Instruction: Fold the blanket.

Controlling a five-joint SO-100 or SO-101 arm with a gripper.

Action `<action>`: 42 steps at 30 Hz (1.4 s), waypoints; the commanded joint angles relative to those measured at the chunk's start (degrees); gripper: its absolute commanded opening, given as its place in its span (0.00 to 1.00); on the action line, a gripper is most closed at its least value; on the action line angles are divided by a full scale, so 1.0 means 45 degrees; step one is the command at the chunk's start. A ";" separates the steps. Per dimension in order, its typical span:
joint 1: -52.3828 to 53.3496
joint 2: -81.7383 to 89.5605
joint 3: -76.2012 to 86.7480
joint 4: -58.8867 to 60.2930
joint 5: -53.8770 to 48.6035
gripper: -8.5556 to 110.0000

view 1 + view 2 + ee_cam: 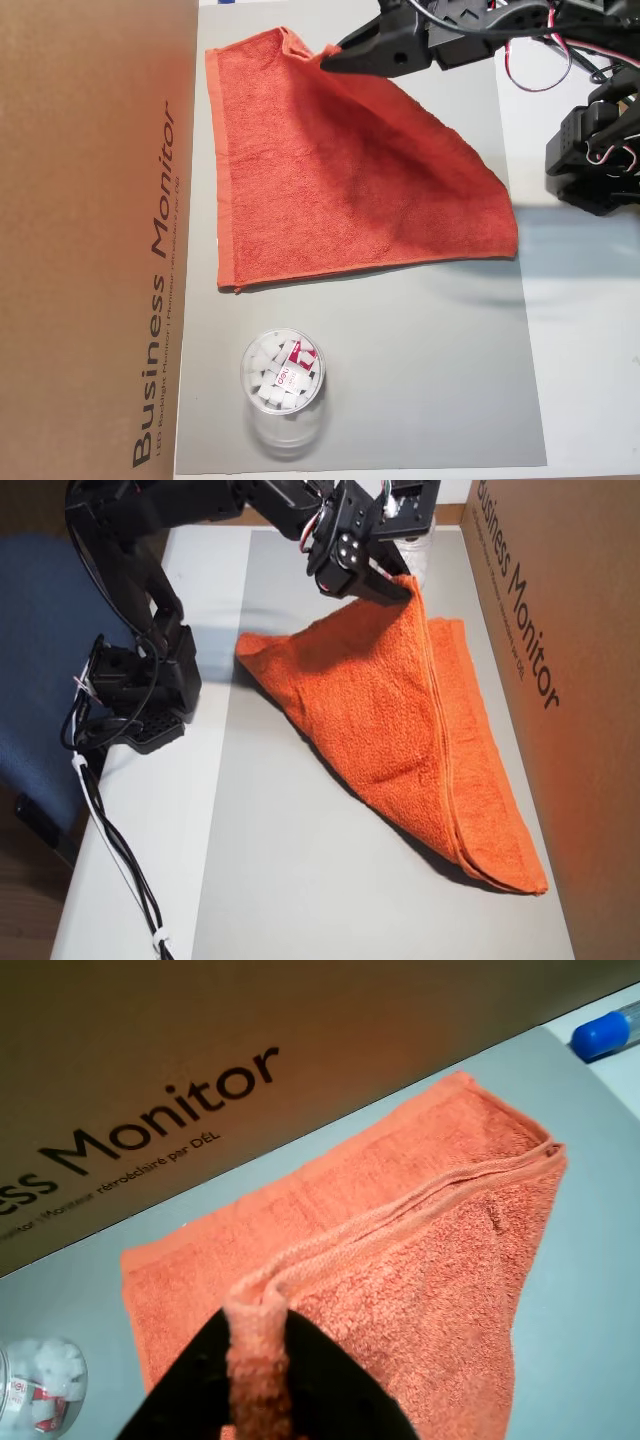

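A clear jar of white bits (283, 380) stands on the grey mat (420, 380) beside a cardboard box (90, 240)

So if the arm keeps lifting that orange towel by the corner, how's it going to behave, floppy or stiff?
Probably very floppy: the blanket already drapes in a slack sheet from the corner pinched in the gripper. Its looped terry pile looks grippy, so it likely won't slip from the fingers. The part lying on the grey mat would likely drag rather than lift cleanly.
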 commanded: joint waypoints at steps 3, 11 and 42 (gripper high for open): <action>-0.0449 -0.0801 -0.1680 -0.0215 -0.0156 0.07; -0.1094 -0.2734 -0.3496 -0.0195 -0.0176 0.07; -0.3555 -0.7578 -0.6836 -0.0215 -0.0996 0.07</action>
